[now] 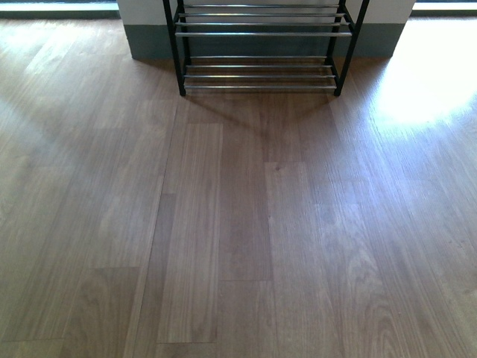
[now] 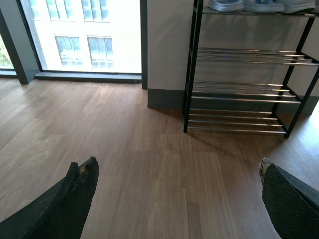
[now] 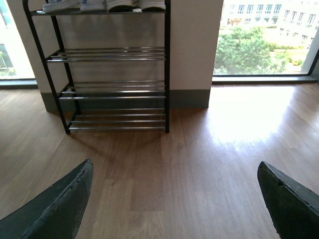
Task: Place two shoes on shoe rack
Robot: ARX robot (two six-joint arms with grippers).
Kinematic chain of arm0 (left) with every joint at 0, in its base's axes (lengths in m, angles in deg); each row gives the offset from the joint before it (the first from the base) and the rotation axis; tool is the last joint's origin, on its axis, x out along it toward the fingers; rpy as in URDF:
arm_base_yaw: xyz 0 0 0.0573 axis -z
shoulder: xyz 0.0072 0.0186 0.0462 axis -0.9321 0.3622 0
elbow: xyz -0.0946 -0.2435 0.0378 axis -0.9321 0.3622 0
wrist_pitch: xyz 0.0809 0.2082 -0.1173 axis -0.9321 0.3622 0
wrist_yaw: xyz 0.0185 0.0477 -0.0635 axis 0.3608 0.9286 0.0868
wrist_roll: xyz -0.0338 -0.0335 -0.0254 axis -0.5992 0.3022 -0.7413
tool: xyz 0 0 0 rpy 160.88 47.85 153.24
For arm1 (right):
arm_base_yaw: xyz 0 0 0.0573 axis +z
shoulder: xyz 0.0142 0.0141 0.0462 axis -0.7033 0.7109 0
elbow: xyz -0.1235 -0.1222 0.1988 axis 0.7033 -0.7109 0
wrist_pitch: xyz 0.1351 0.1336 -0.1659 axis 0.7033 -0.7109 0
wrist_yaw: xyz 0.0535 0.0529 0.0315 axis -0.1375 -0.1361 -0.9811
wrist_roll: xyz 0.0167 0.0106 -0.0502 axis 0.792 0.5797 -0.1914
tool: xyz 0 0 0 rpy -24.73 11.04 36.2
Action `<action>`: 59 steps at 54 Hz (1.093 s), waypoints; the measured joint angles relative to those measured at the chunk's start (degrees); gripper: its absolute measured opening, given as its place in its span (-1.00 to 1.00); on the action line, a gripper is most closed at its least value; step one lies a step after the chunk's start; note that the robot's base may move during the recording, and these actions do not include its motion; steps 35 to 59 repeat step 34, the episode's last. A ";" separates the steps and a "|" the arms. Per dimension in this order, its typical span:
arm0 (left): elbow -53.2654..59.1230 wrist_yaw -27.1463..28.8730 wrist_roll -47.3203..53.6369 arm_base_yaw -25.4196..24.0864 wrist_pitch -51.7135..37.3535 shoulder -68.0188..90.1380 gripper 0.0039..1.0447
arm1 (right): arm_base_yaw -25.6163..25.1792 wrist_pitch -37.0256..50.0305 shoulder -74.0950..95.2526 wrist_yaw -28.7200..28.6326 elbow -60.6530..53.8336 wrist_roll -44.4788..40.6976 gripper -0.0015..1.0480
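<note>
The shoe rack (image 1: 261, 74), a black frame with chrome rod shelves, stands against the far wall; the front view shows only its lower shelves, which are bare. In the left wrist view, pale blue slides (image 2: 227, 5) and a white-soled sneaker (image 2: 300, 5) rest on the top shelf of the rack (image 2: 239, 92). In the right wrist view the rack (image 3: 114, 89) carries the slides (image 3: 62, 6) and sneakers (image 3: 135, 4) on top, cut off by the frame edge. My left gripper (image 2: 177, 167) and right gripper (image 3: 174, 169) are open over bare floor, holding nothing.
Wooden plank floor (image 1: 238, 224) stretches from me to the rack. The rack backs onto a white wall with a grey skirting (image 3: 189, 97). Floor-height windows (image 2: 84, 35) flank the wall, and a bright sun patch (image 1: 432, 74) lies on the floor at right.
</note>
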 joint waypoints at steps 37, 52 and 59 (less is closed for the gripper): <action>0.00 0.00 0.00 0.00 0.00 0.00 0.83 | 0.00 0.00 0.00 0.00 0.00 0.00 0.82; 0.00 0.00 0.00 0.00 0.00 0.00 0.83 | 0.00 0.00 0.00 0.00 0.00 0.00 0.82; 0.00 0.00 0.00 0.00 0.00 0.00 0.83 | 0.00 0.00 0.00 0.00 0.00 0.00 0.82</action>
